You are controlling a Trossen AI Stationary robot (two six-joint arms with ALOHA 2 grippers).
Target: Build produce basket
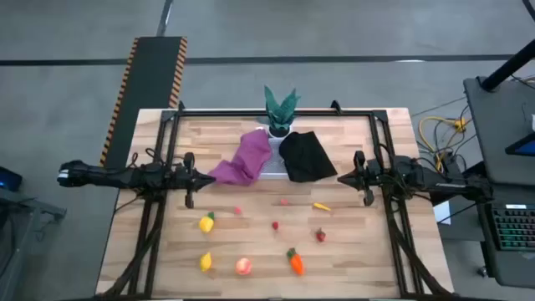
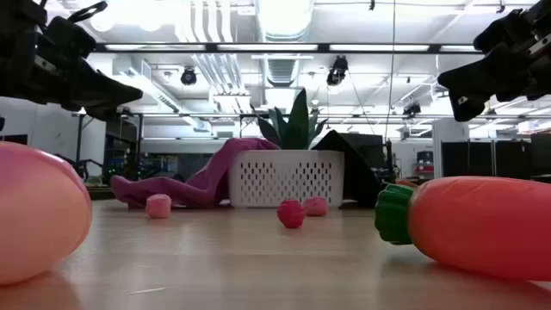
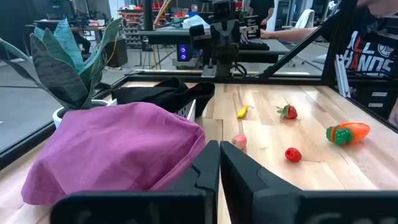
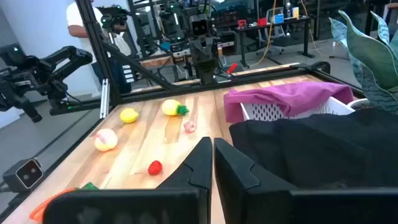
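Note:
The white mesh basket (image 2: 287, 178) stands on the table at the far middle. A purple cloth (image 1: 245, 159) is draped over its left rim and a black cloth (image 1: 307, 155) over its right. The produce lies loose on the near half: a lemon, a yellow piece with a green top, a peach-pink fruit (image 1: 243, 266), a carrot (image 1: 296, 262) and small red berries (image 1: 275, 225). My left gripper (image 1: 209, 178) hovers shut beside the purple cloth's left end. My right gripper (image 1: 341, 178) hovers shut next to the black cloth. Both point level toward each other and hold nothing.
A green potted plant (image 1: 281, 109) stands behind the basket at the far edge. A small yellow piece (image 1: 322, 206) and a strawberry (image 1: 320, 236) lie right of centre. A black frame (image 1: 276, 111) runs round the table's far and side edges.

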